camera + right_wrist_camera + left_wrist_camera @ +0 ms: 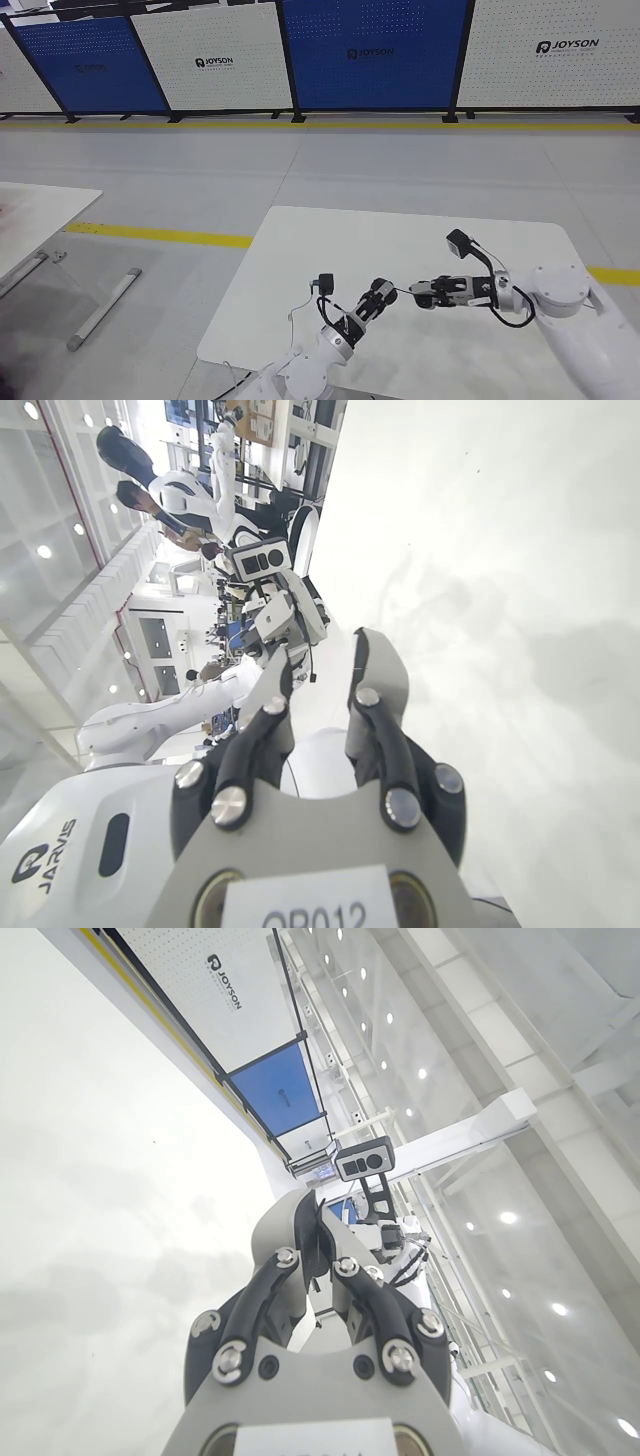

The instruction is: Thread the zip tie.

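Left gripper (382,292): it hangs over the white table (330,240) with its fingers pressed together. In the left wrist view they appear to clamp a thin dark strand, taken to be the zip tie (403,291).

Zip tie: it projects from the left gripper's tip as a fine line toward the opposite arm. Whether the free end is head or tail is too small to tell.

Right gripper (421,294): it sits just beside the left gripper, tip to tip with it, fingers spread apart and no grip taken.

Judgement: the step in hand is getting the free end into the second claw. Hold the left gripper steady and bring the open claw squarely over the strand close to the left gripper, where it should flex least. Close only once the strand lies between the pads. A skewed approach could push it aside.
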You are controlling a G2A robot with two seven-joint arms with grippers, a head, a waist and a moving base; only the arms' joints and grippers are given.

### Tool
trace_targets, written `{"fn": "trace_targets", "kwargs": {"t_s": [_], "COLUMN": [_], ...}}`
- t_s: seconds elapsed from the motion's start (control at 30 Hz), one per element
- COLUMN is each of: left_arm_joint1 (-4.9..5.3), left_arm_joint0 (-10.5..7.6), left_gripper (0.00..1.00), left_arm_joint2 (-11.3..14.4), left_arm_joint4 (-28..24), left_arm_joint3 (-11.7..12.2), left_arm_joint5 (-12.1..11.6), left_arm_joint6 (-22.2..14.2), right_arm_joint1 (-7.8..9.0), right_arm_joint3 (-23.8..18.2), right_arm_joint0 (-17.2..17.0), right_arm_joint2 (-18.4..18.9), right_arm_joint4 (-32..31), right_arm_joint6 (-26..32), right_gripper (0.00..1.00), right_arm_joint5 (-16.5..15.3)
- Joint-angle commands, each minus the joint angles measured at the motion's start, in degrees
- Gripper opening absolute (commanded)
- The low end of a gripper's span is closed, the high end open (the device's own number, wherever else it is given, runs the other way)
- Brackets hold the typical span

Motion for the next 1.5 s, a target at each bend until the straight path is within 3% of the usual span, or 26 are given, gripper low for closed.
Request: {"fn": "trace_targets", "kwargs": {"t_s": [0.0, 0.33, 0.37, 0.43, 0.57, 0.77, 0.8, 0.9, 1.0, 1.03, 1.47], "left_arm_joint1": [0.03, -0.10, -0.12, -0.15, -0.27, -0.51, -0.56, -0.95, -1.40, -1.61, -1.61], "left_arm_joint0": [0.26, 0.36, 0.35, 0.34, 0.70, 0.50, 0.51, 0.65, 0.16, 0.06, 0.06], "left_gripper": [0.00, 0.00, 0.05, 1.00, 1.00, 1.00, 1.00, 1.00, 1.00, 1.00, 1.00], "left_arm_joint2": [-0.08, -0.33, -0.36, -0.50, -0.58, -0.09, -0.16, 0.12, 1.64, 2.21, 2.21], "left_arm_joint4": [0.34, 0.10, -0.07, -0.09, 3.55, 5.61, 6.91, 15.06, 21.44, 21.29, 21.29], "left_arm_joint3": [-0.13, 0.15, 0.16, 0.14, 0.29, 1.17, 1.21, 1.96, 3.47, 3.76, 3.76], "left_arm_joint5": [-0.12, 0.04, 0.12, 0.12, -2.14, -3.35, -3.76, -5.45, -4.65, -2.84, -2.84], "left_arm_joint6": [-0.09, -0.19, -0.22, 0.02, 3.96, 5.32, 6.90, 16.38, 20.75, 20.63, 20.63], "right_arm_joint1": [-0.18, -0.54, -0.54, -0.52, -0.38, 0.02, 0.09, 0.44, 0.81, 0.87, 0.87], "right_arm_joint3": [0.31, 0.57, 0.57, 0.56, 0.89, 0.88, 0.86, 1.35, 1.86, 1.93, 1.93], "right_arm_joint0": [0.37, 1.12, 1.11, 1.07, 0.84, 0.22, 0.11, -0.29, -0.57, -0.64, -0.64], "right_arm_joint2": [-0.43, -1.27, -1.27, -1.27, -0.79, 0.19, 0.39, 1.74, 3.26, 3.50, 3.50], "right_arm_joint4": [0.10, 0.01, -0.04, -0.29, -0.15, -0.28, -0.25, 0.50, 2.28, 2.71, 2.71], "right_arm_joint6": [-0.11, -0.04, -0.03, -0.08, -0.04, 0.54, 0.54, 0.48, 1.93, 2.29, 2.29], "right_gripper": [0.00, 0.00, 0.00, 0.00, 0.00, 0.00, 0.00, 0.00, 0.00, 0.00, 0.00], "right_arm_joint5": [0.03, -0.18, -0.19, -0.10, 0.32, 0.72, 0.81, 1.40, 1.87, 1.72, 1.72]}}
